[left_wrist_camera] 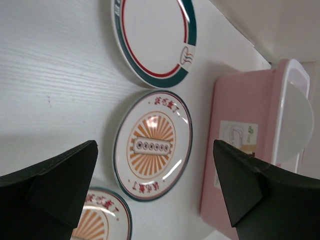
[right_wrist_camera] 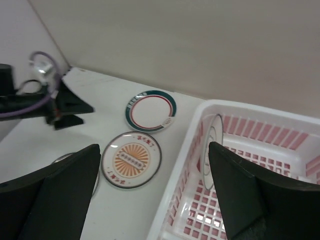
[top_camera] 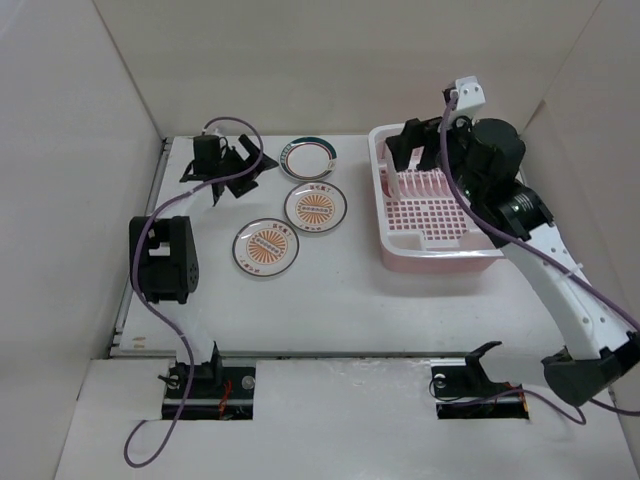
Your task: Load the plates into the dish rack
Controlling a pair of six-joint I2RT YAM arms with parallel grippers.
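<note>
While the ringed plate (right_wrist_camera: 212, 150) stands on edge in the rack (right_wrist_camera: 280, 117) below the spread, empty right hand (right_wrist_camera: 154, 146), and three plates (top_camera: 316, 207) lie on the counter (top_camera: 330, 300) by the spread left hand (left_wrist_camera: 155, 145), a finger clipping its rim could topple it.

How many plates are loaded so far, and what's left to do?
One done: the ringed plate stands upright in the pink dish rack. Nothing in hand: the right gripper is open over the rack, and the left gripper is open beside the loose plates. Left: the green-red rimmed plate, far sunburst plate and near sunburst plate lie flat on the table.
</note>
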